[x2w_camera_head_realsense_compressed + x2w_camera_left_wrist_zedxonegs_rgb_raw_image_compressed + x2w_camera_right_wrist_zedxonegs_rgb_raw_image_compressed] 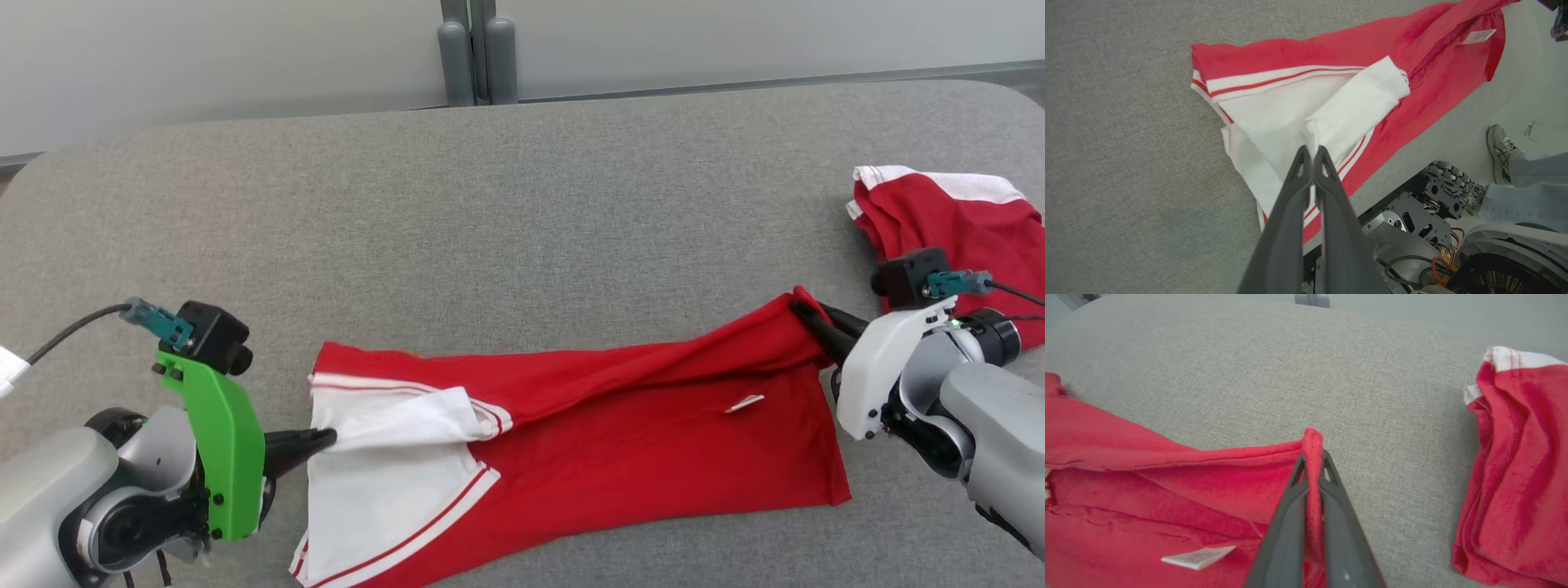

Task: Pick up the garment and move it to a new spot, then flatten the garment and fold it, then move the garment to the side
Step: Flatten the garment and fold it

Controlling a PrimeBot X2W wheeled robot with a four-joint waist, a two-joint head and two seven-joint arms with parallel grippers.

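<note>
Head view: one red garment (620, 433) with white panels and red-and-white striped trim lies on the near half of a grey cloth-covered desk (490, 229). Its long axis runs along the desk's near edge, with the white end toward the desk's left side and the plain red end toward the right. One small white tag (744, 403) sits on the red part, its print too small to read. The left hand (326, 439) is closed on a white fold at the left end. The right hand (804, 314) is closed on the red far corner, which is raised off the desk. A second garment (955, 216), also red and white, lies bunched at the desk's right side, apart from the first. Left wrist view: the two dark fingers are pressed together, pinching a ridge of white cloth; past the desk's edge stands a person's shoe (1500, 151) and a jeans leg. Right wrist view: the two fingers are clamped on a pinched-up red edge, and the tag lies near them.
</note>
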